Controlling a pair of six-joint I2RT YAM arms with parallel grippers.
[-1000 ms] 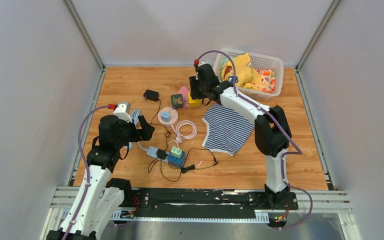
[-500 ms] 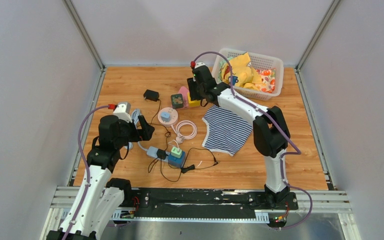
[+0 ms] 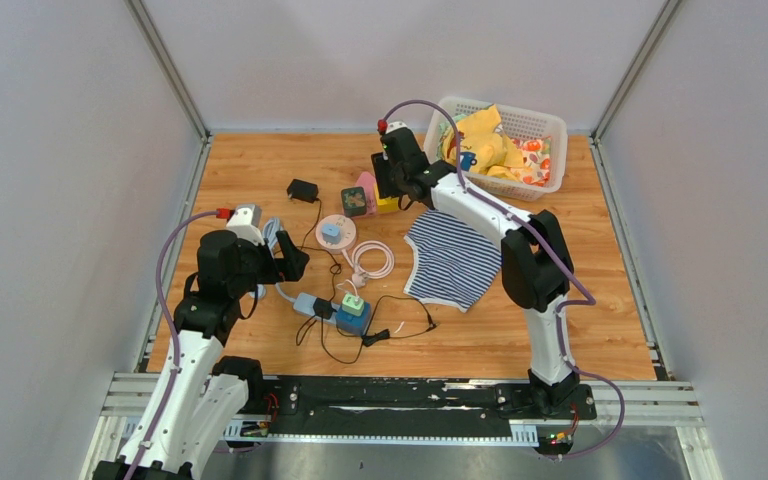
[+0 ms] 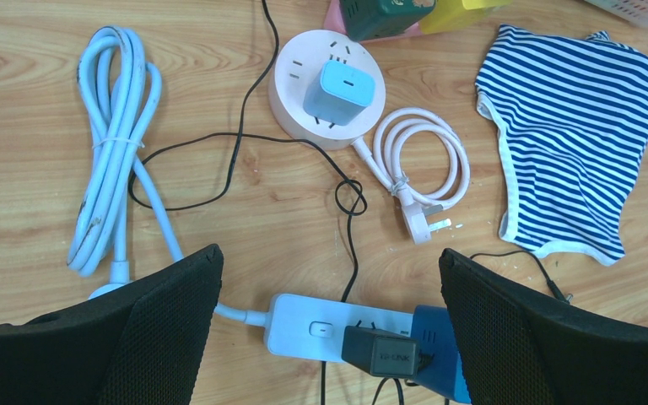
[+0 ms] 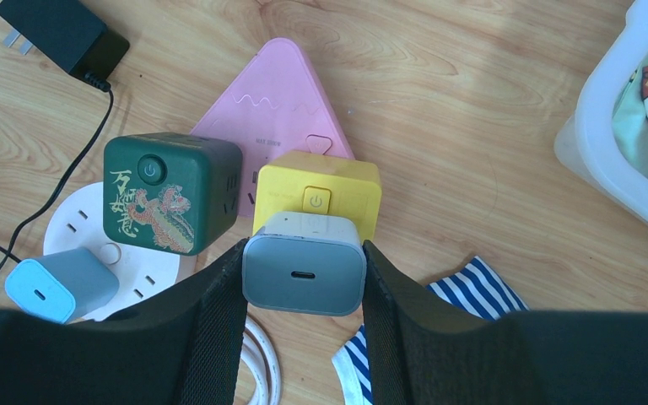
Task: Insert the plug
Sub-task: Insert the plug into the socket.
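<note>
Two hands are shown: the right hand [image 5: 304,291] is clamped on a grey-white charger plug [image 5: 305,268] at the near edge of the yellow cube socket [image 5: 321,190], contact not discernible, with a green cube socket [image 5: 169,190] and a pink triangular socket [image 5: 274,93] alongside. The left hand [image 4: 329,256] gapes wide and empty over the light-blue power strip [image 4: 304,325]. The step appears to be positioning; next, the hidden pins need squaring with a free outlet face before pressing in. At the table's [image 3: 260,160] far right corner, a white basket [image 3: 550,125] holds yellow and patterned cloths [image 3: 490,140].
</note>
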